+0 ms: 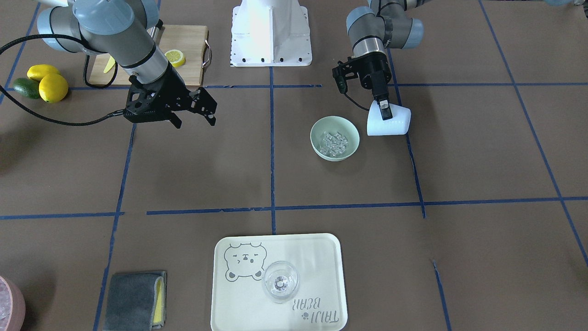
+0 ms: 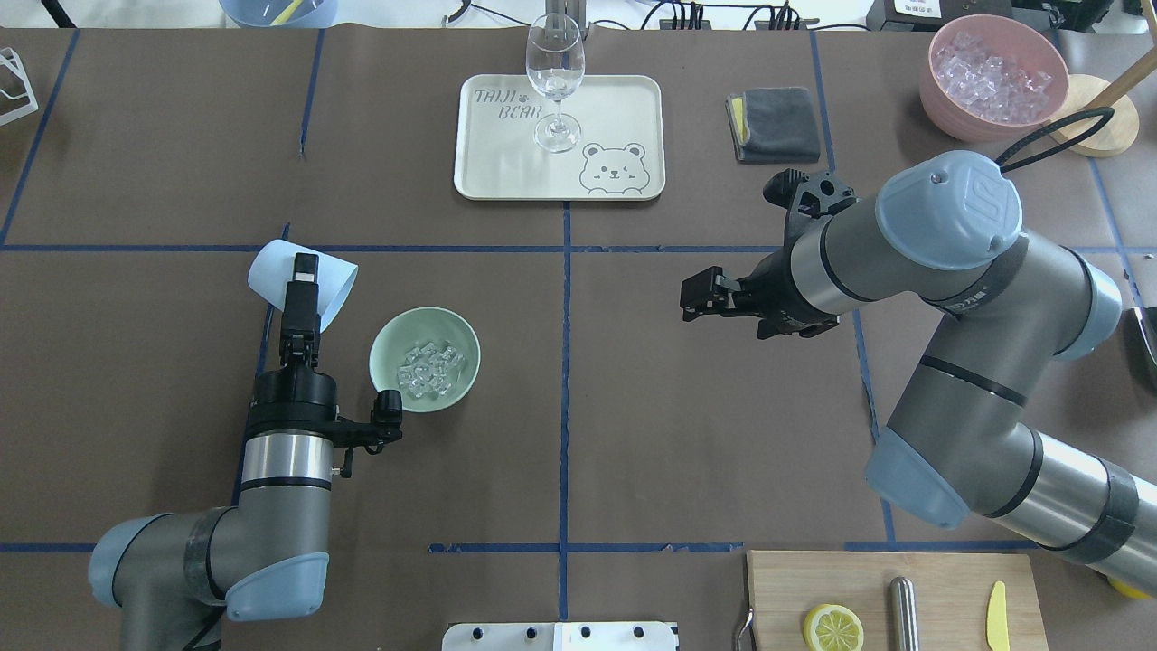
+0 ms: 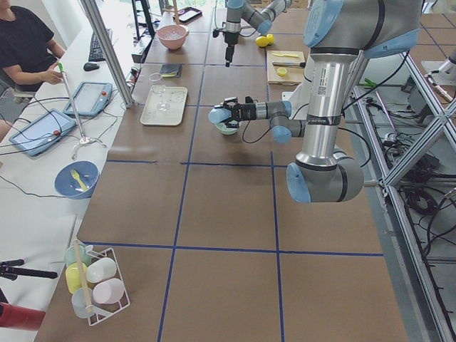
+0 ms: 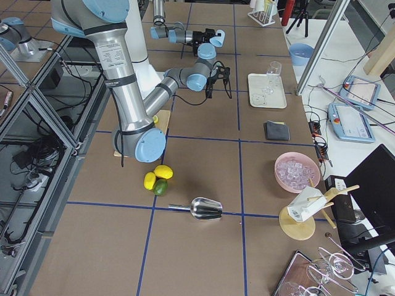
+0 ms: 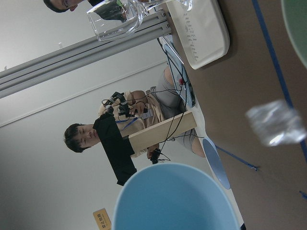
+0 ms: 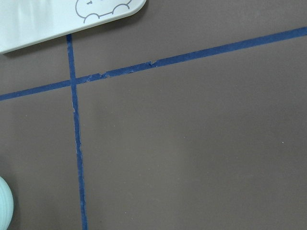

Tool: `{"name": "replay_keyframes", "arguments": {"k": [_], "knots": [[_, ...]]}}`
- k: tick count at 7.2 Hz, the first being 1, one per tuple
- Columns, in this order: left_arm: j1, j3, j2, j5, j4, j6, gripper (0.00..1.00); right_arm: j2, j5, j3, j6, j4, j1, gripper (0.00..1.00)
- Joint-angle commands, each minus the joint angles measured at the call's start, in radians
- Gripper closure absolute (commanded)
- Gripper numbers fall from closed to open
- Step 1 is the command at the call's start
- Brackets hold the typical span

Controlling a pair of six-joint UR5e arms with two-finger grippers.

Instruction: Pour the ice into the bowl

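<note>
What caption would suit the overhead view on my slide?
Left tool holds a tipped light blue cup beside the mint-green bowl of ice; right tool hovers open.

A robotics lab, plainly. Told by the long table under brown paper [image 2: 687,434], gridded with blue tape lines [image 2: 565,362]; by the grey and pale blue jointed robot arm [image 3: 328,92] and the white metal pedestal [image 1: 271,32]; by silver aluminium framing posts [image 3: 107,53] and black cable bundles on the floor [image 3: 420,203]; by a seated operator in a black T-shirt [image 3: 21,39] at a white side bench [image 3: 35,228] with a grey tablet [image 3: 89,98].
</note>
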Motion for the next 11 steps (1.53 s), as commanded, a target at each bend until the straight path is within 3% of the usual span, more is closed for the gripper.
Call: {"name": "replay_keyframes", "arguments": {"k": [1,4,7,9,11], "knots": [[-0.002,-0.019,0.000,-0.004,-0.003,0.000,1.00,0.001,-0.001,0.000,0.001,0.001,0.000,0.00],[-0.005,-0.100,0.041,-0.105,-0.003,0.005,1.00,0.004,-0.002,0.002,0.003,0.001,-0.001,0.00],[-0.014,-0.269,0.126,-0.287,-0.005,0.002,1.00,0.007,-0.005,0.002,0.025,0.001,-0.009,0.00],[-0.056,-0.317,0.164,-0.443,-0.005,-0.033,1.00,0.042,-0.015,-0.003,0.058,0.001,-0.024,0.00],[-0.104,-0.346,0.208,-0.612,-0.007,-0.296,1.00,0.050,-0.020,-0.003,0.067,0.001,-0.037,0.00]]}}
